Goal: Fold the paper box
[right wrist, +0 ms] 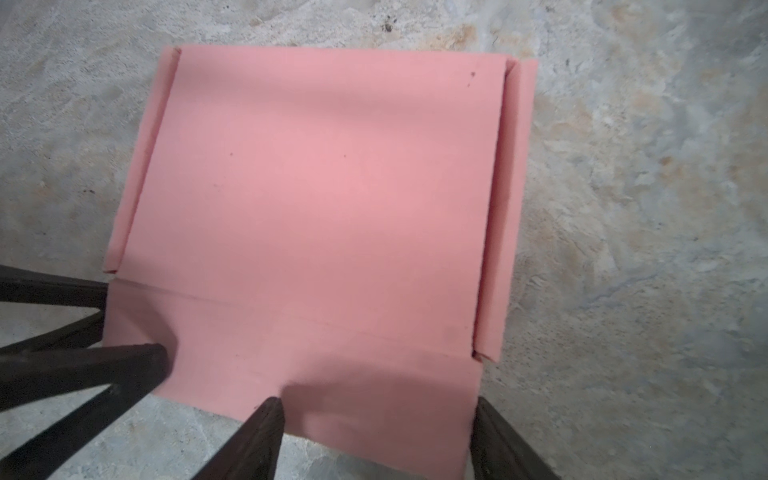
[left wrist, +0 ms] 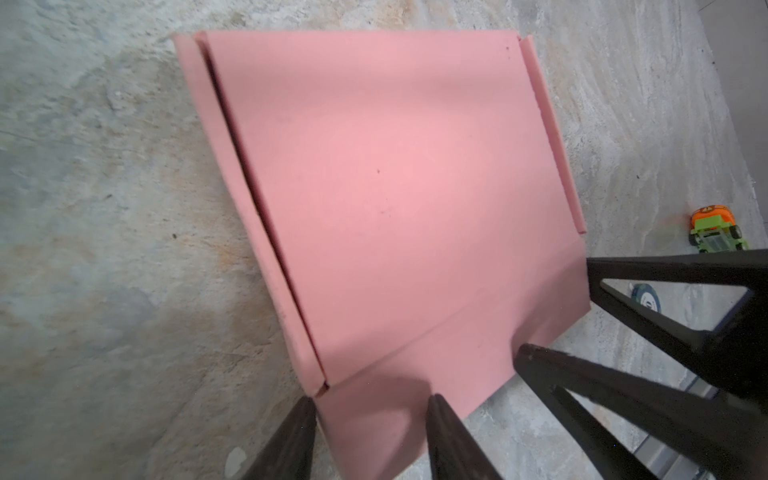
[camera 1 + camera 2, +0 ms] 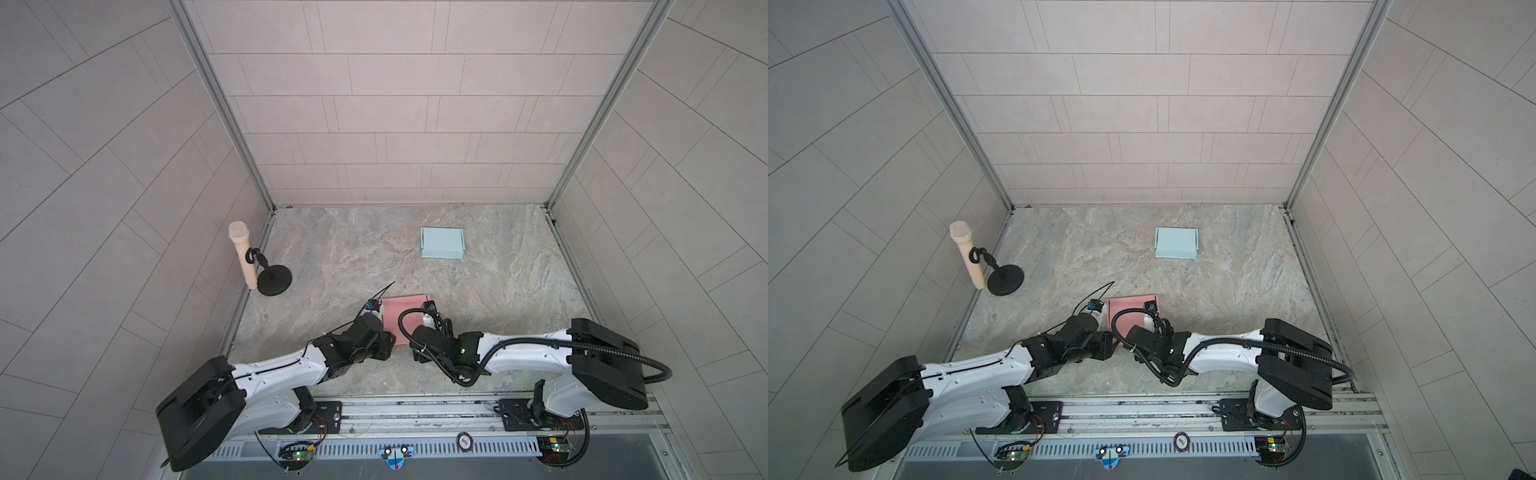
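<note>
The flat pink paper box was straddled by the unclenched left gripper and right gripper — likely crumpled if pushed unevenly.

The pink paper box is smooth matt card with soft creases and a faintly speckled face. The tabletop under it looks like mottled stone, dull and slightly rough. The pale blue box, near the back, is matt card too. At the far left, the beige microphone is matt and its black stand has a faint sheen. The near rail is bare metal, and the walls are matt, tile-patterned panels.
</note>
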Controlling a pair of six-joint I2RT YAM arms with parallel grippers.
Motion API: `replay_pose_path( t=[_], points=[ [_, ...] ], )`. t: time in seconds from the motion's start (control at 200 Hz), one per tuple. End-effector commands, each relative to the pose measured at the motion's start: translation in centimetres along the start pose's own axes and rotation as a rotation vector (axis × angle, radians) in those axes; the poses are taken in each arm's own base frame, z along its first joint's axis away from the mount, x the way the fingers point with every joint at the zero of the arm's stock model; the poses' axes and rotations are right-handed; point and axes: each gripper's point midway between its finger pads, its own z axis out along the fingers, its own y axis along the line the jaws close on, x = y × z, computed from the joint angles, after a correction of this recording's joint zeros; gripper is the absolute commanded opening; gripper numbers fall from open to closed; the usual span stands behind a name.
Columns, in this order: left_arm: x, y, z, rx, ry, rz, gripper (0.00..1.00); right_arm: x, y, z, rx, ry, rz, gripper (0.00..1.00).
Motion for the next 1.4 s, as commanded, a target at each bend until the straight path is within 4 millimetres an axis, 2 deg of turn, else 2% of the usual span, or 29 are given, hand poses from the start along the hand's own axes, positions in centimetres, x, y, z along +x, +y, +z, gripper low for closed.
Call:
replay_pose_path(
  t=[0.0,0.125,0.305,0.506,0.701,1.021,1.397],
  points=[
    [0.0,-0.4,0.2,0.018,-0.006,0.004,0.45,-0.1,0.6,0.2,-0.009,-0.009,0.011,0.72],
    [-0.5,-0.9,0.0,0.031,-0.018,0.005,0.45,-0.2,1.0,0.1,-0.018,-0.011,0.011,0.71],
    [-0.3,-0.2,-0.1,0.005,-0.022,0.008,0.47,-0.2,0.9,0.0,-0.011,-0.017,0.011,0.71],
    [-0.1,0.8,0.2,-0.041,-0.019,0.023,0.39,-0.1,0.4,0.1,0.001,-0.020,0.010,0.71],
    [-0.6,0.9,0.2,-0.044,-0.024,0.031,0.38,-0.2,0.1,0.2,0.008,-0.022,0.014,0.71],
    [-1.0,0.2,-1.2,0.011,-0.067,0.009,0.43,-1.0,0.7,-0.9,-0.025,-0.044,0.019,0.71],
    [-0.9,-0.8,-1.2,0.055,-0.067,-0.007,0.46,-1.2,2.0,-1.2,-0.062,-0.047,0.016,0.71]
  ],
)
